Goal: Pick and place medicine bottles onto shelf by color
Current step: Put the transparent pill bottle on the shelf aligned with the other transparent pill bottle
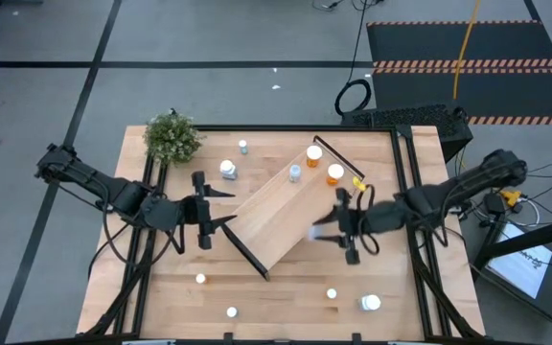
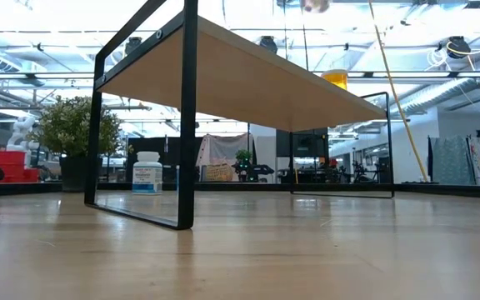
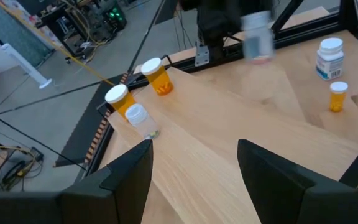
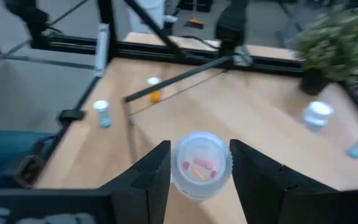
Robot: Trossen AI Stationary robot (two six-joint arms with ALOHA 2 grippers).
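Closest to the right wrist camera, a pale-blue medicine bottle (image 4: pixel 201 165) sits clamped between the right gripper's (image 4: pixel 199 180) two dark fingers, its clear base facing the lens. From above, that right gripper (image 1: pixel 326 228) hangs over the right-hand edge of the shelf (image 1: pixel 286 216), a long light-wood board lying diagonally across the middle of the table (image 1: pixel 286 302). Two orange bottles (image 1: pixel 314 154) (image 1: pixel 335 173) and a pale bottle (image 1: pixel 295 172) stand on the shelf's far end, close together. The left gripper (image 1: pixel 220 209) hovers at the shelf's left edge, fingers spread wide with nothing between them. A larger white bottle (image 1: pixel 228 170) and a small pale one (image 1: pixel 243 147) stand on the table beyond the shelf, near a small bushy plant (image 1: pixel 172 137) at the far left corner. Along the near edge are more bottles: two small ones (image 1: pixel 200 279) (image 1: pixel 232 311) to the left, and a small one (image 1: pixel 332 294) beside a larger white bottle (image 1: pixel 370 303) to the right.
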